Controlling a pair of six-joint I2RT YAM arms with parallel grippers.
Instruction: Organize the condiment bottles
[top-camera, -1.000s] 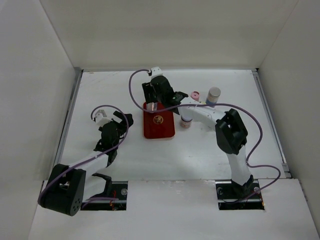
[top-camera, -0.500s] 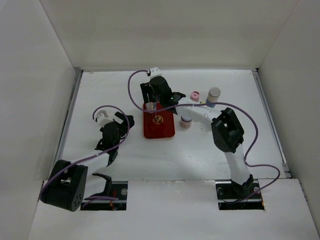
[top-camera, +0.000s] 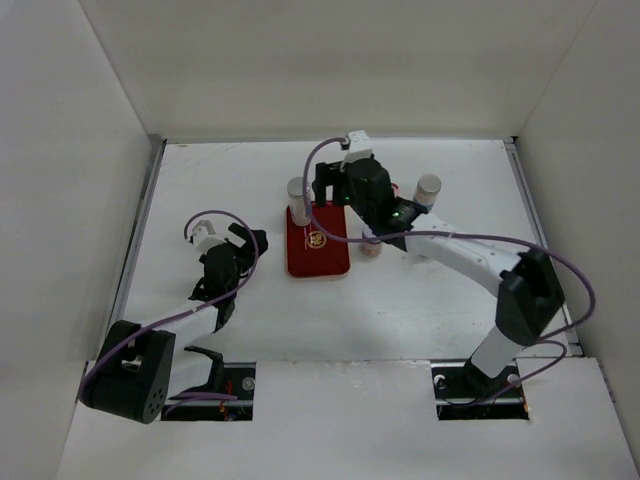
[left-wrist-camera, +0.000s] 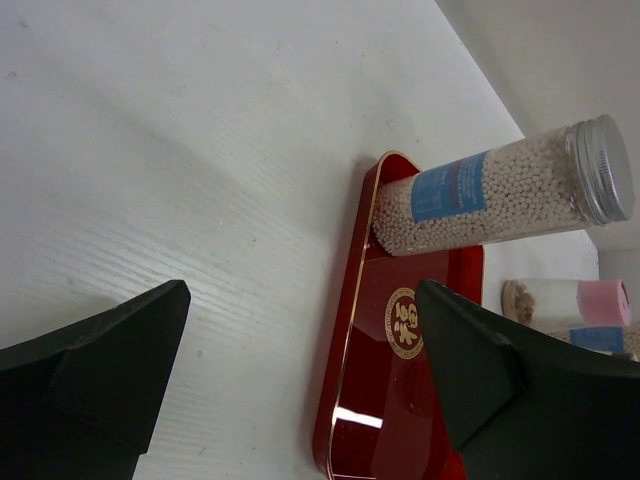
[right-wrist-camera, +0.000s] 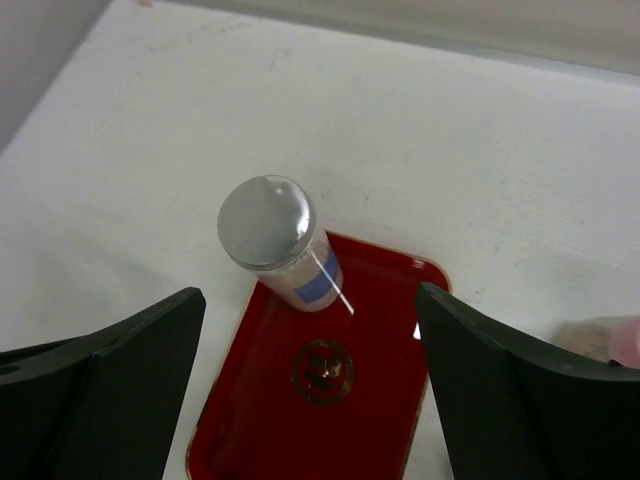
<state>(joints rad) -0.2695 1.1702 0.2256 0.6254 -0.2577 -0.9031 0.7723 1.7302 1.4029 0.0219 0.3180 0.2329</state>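
My right claw (right-wrist-camera: 305, 300) hangs wide and empty above the silver-capped bottle (right-wrist-camera: 268, 225) standing at a corner of the red tray (right-wrist-camera: 385, 400), where one careless finger could tip it off

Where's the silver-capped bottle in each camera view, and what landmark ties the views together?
Top external: the silver-capped bottle stands left of centre, on the red tray's far left corner.
Left wrist: the bottle is at upper right, shown sideways with its cap toward the right edge.
Right wrist: the bottle is left of centre, seen from above.
Shared landmark: the red tray with its gold emblem.
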